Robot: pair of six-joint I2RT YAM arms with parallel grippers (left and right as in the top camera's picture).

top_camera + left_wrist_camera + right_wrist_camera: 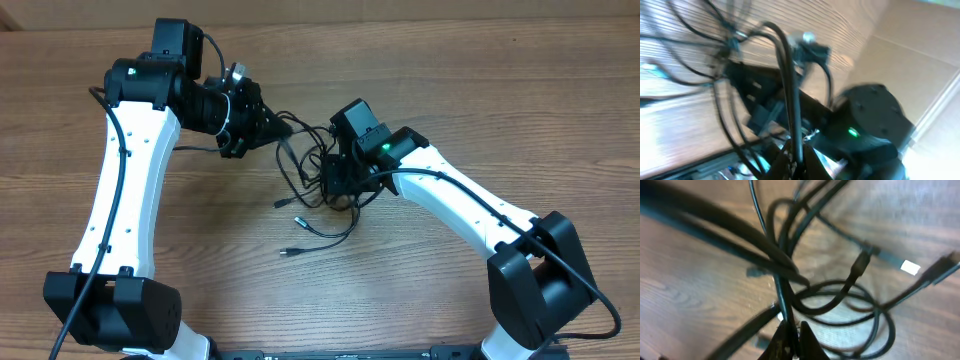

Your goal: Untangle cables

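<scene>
Cables [790, 265] — seemingly between right gripper [791, 331] fingers [807, 346]

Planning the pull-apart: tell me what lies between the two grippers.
In the overhead view, loose loops of the cables span the gap between the left gripper and the right gripper, above the table.

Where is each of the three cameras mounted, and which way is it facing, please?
Overhead: fixed above the table, looking straight down at both arms, with the cables between left gripper and right gripper.
Left wrist: on the left arm, looking past its own fingers, shut on a cable, towards the right arm's green light.
Right wrist: on the right arm, looking down past its fingers at looped cables.
Shared: overhead and left wrist both show that green light.
</scene>
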